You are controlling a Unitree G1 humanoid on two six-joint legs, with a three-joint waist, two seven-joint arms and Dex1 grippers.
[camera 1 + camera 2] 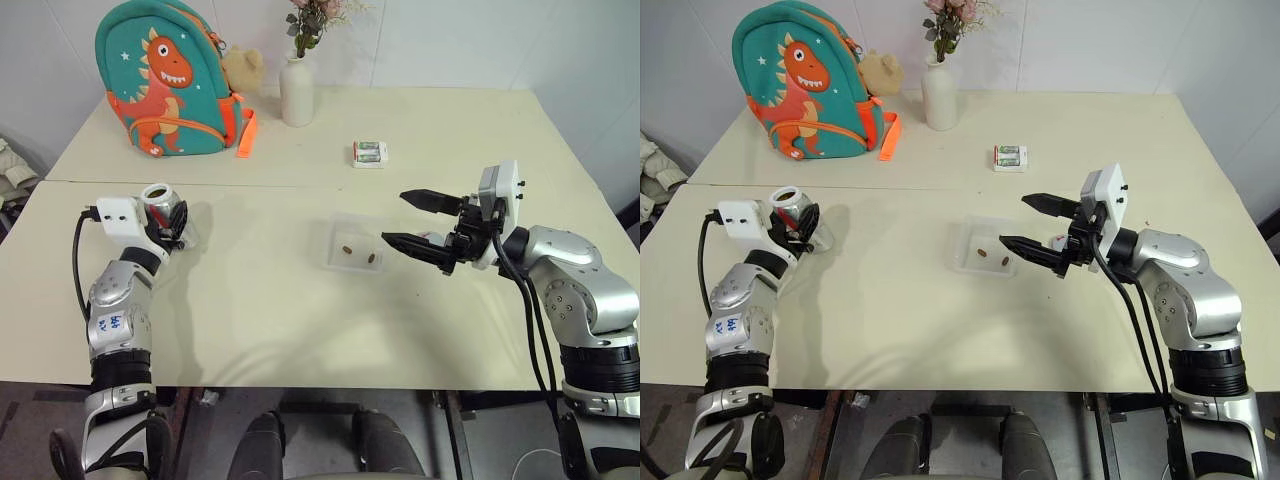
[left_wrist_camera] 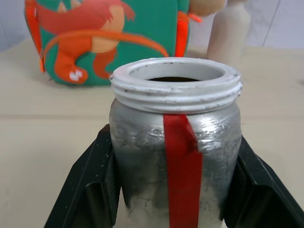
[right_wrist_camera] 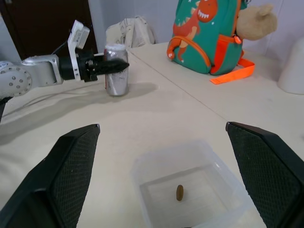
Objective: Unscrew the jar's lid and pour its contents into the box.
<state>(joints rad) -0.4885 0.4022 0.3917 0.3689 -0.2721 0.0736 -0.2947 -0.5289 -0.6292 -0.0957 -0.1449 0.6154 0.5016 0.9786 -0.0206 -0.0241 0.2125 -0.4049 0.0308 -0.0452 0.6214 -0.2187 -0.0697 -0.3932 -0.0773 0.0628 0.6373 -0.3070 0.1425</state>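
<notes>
Left eye view: at left, we are releasing the jar (image 1: pixel 157 197) upright from our left claw (image 1: pixel 170 222); our right claw (image 1: pixel 413 222) is gaping wide beside the box (image 1: pixel 352 243), pieces (image 1: pixel 348 249) inside.

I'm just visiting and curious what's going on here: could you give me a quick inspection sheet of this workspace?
Surface: pale table, bare in front.
Job's things: jar upright, lid off; box holds two small brown pieces.
Clutter: dinosaur backpack, plush toy, white vase, small packet.
Grippers: left tool opening around jar; right tool open beside box.
Cables: black, along both arms.
Surroundings: white wall.
</notes>
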